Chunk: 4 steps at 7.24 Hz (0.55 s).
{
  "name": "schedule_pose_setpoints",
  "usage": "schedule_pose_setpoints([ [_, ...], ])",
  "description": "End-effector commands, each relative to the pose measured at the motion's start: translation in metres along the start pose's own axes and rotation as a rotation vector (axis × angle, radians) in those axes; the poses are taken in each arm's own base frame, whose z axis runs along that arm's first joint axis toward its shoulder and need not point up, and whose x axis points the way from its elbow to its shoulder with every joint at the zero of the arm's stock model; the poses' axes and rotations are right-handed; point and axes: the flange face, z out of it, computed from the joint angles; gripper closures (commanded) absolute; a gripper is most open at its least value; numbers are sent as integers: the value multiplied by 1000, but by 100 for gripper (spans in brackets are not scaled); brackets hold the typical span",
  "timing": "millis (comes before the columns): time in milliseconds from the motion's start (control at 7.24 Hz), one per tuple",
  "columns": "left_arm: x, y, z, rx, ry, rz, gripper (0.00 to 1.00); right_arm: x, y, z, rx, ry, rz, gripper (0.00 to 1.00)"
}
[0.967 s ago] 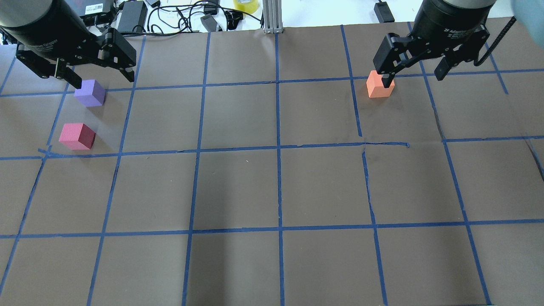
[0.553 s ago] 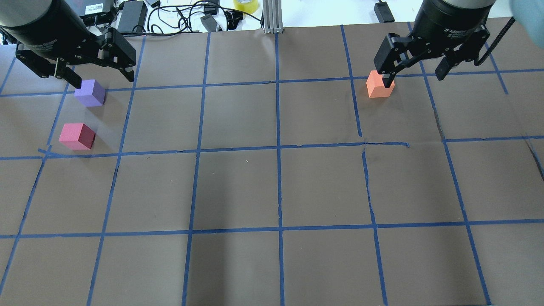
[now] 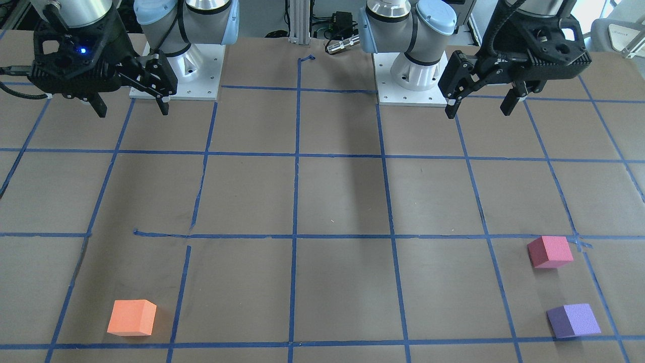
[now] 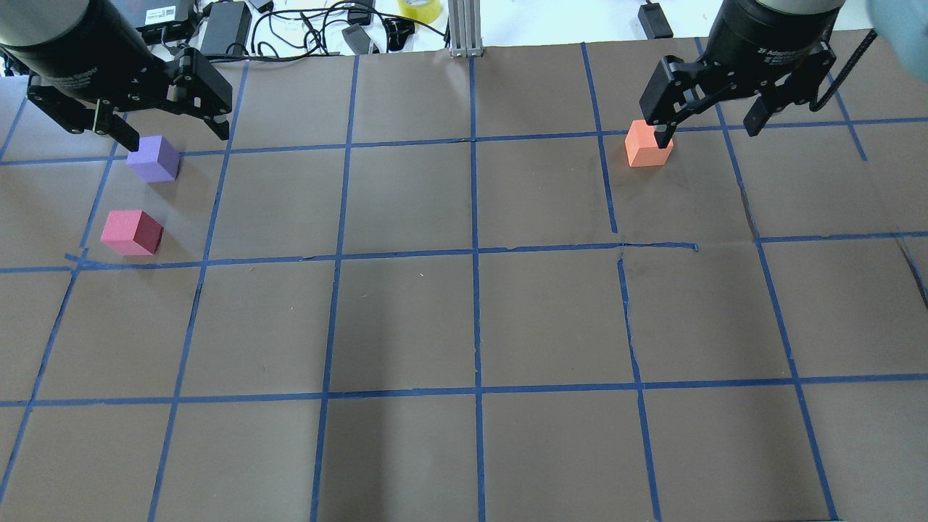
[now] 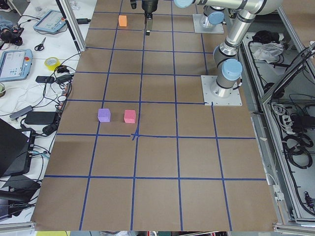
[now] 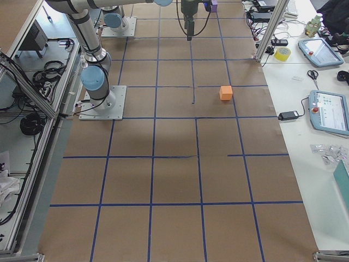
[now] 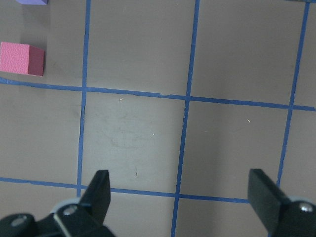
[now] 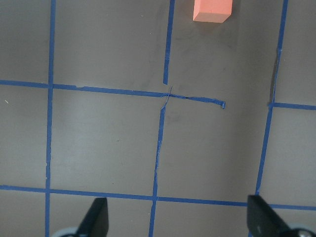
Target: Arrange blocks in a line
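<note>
The orange block (image 4: 647,145) sits on the brown table at the far right (near left in the front view), also in the right wrist view (image 8: 212,10). The pinkish-red block (image 4: 130,232) and purple block (image 4: 154,158) sit apart at the far left (near right in the front view (image 3: 549,251) (image 3: 573,320)). The pinkish-red block (image 7: 22,58) shows in the left wrist view. My left gripper (image 4: 176,136) is open and empty, high above the table. My right gripper (image 4: 707,135) is open and empty, high too. Neither touches a block.
Blue tape lines (image 4: 475,254) mark a grid on the table. Cables, power adapters (image 4: 225,29) and a tape roll (image 4: 420,9) lie beyond the far edge, beside an aluminium post (image 4: 464,29). The arm bases (image 3: 176,75) (image 3: 413,80) stand at the robot's side.
My right gripper has shifted very slightly. The left gripper and the three blocks have not moved.
</note>
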Motion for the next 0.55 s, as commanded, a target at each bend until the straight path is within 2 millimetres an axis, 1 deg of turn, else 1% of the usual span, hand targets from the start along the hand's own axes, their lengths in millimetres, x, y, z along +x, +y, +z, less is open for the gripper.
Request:
schedule_pose_setpoints([
  [0,0,0,0,0,0,0,0,10,-3,1,0,1,20,0],
  [138,0,0,0,0,0,0,0,15,-10,11,-22,1,27,0],
  [276,0,0,0,0,0,0,0,21,-20,28,-60,1,17,0],
  [414,0,0,0,0,0,0,0,28,-24,31,-64,11,42,0],
])
